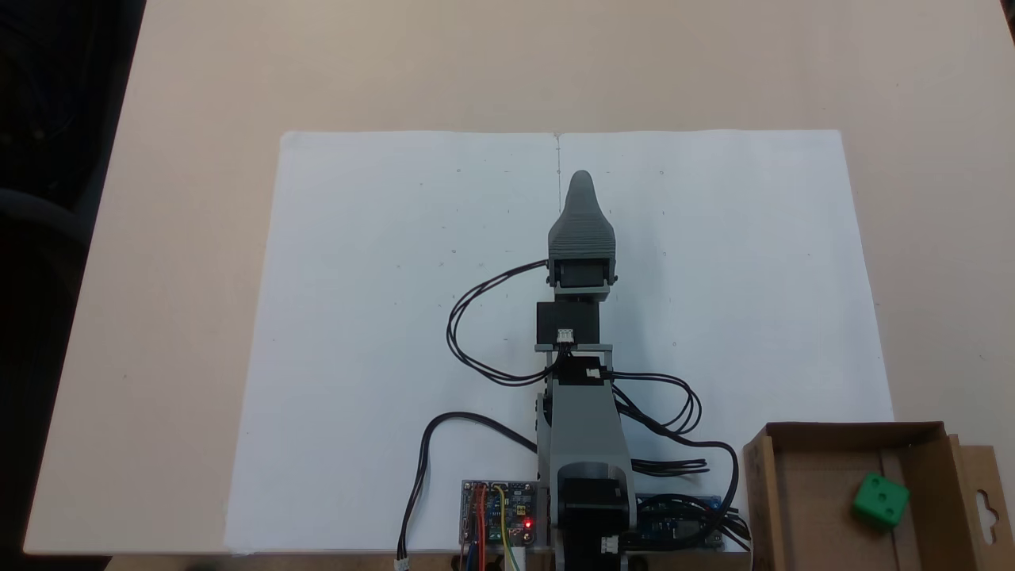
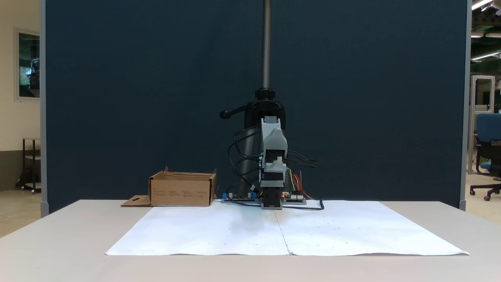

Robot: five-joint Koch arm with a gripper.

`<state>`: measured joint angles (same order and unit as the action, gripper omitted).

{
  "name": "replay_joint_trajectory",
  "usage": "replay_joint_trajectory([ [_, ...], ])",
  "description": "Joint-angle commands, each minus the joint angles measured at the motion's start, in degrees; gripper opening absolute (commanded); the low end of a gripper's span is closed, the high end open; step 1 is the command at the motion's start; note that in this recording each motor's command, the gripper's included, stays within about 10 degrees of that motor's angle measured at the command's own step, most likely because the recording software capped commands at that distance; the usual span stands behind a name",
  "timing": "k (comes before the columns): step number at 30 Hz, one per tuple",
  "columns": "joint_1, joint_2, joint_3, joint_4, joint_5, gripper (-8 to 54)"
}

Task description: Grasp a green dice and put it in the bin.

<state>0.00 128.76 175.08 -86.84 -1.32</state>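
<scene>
The green dice [image 1: 880,500] lies inside the bin [image 1: 809,492], a shallow cardboard box at the bottom right of a fixed view. It rests next to the inner divider strip. The same bin [image 2: 182,192] stands left of the arm in another fixed view, where its walls hide the dice. My gripper [image 1: 581,178] points away from the base over the middle of the white paper, far from the bin. One grey jaw covers the other from above. Seen head-on, the gripper [image 2: 273,135] shows no clear gap. Nothing is visible in it.
White paper sheets [image 1: 381,317] cover the middle of the table. Black cables [image 1: 476,317] loop beside the arm. Circuit boards [image 1: 499,511] sit at the arm's base. The bin's side flap [image 1: 983,500] lies flat beside it. A dark pole [image 2: 266,43] rises behind the arm.
</scene>
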Motion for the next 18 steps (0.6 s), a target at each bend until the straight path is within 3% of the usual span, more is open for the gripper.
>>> replay_joint_trajectory([
  [1, -0.26, 6.68, 4.39, -9.82, -2.64, 44.5],
  [18, -0.44, 6.59, 4.31, -10.11, -2.55, 44.5],
])
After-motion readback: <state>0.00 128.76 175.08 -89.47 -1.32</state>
